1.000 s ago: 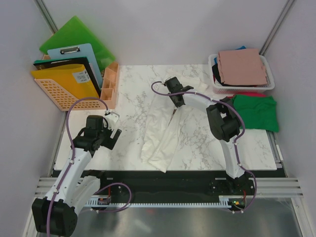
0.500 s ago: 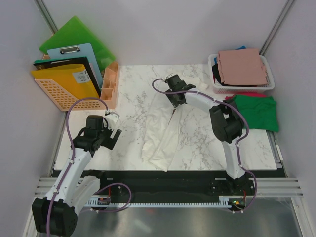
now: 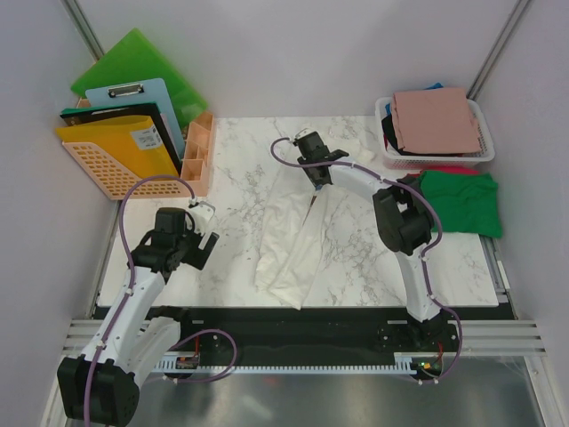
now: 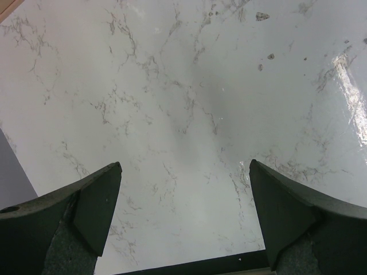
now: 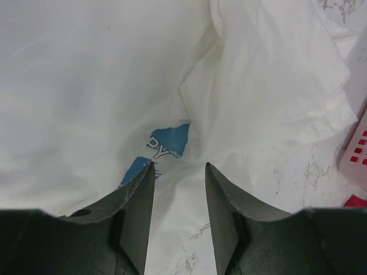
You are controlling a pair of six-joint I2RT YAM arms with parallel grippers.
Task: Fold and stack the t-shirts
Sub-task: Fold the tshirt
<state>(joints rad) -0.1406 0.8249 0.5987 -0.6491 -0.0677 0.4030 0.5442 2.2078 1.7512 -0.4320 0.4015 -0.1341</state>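
Observation:
A cream-white t-shirt (image 3: 289, 245) lies stretched along the middle of the marble table (image 3: 231, 160), its far end bunched under my right gripper (image 3: 314, 171). In the right wrist view the right gripper (image 5: 179, 165) is partly open, its fingertips straddling a raised fold of the white t-shirt (image 5: 86, 86) next to the blue print (image 5: 169, 146). My left gripper (image 3: 203, 240) hovers wide open over bare marble, and the left wrist view shows nothing between the left gripper (image 4: 184, 165) jaws. A green t-shirt (image 3: 458, 200) lies at the right. A dusty-pink t-shirt (image 3: 436, 120) tops the basket.
The white mesh basket (image 3: 484, 151) stands at the back right, with black cloth (image 3: 391, 133) inside and red cloth (image 3: 453, 169) just in front of it. An orange file rack (image 3: 111, 165) with folders, a green board (image 3: 133, 58) and a peach holder (image 3: 197, 147) fill the back left.
The right gripper's jaws, shut a second ago, now stand apart over the shirt's far end, and it has shifted slightly up and back. The left arm has not moved.

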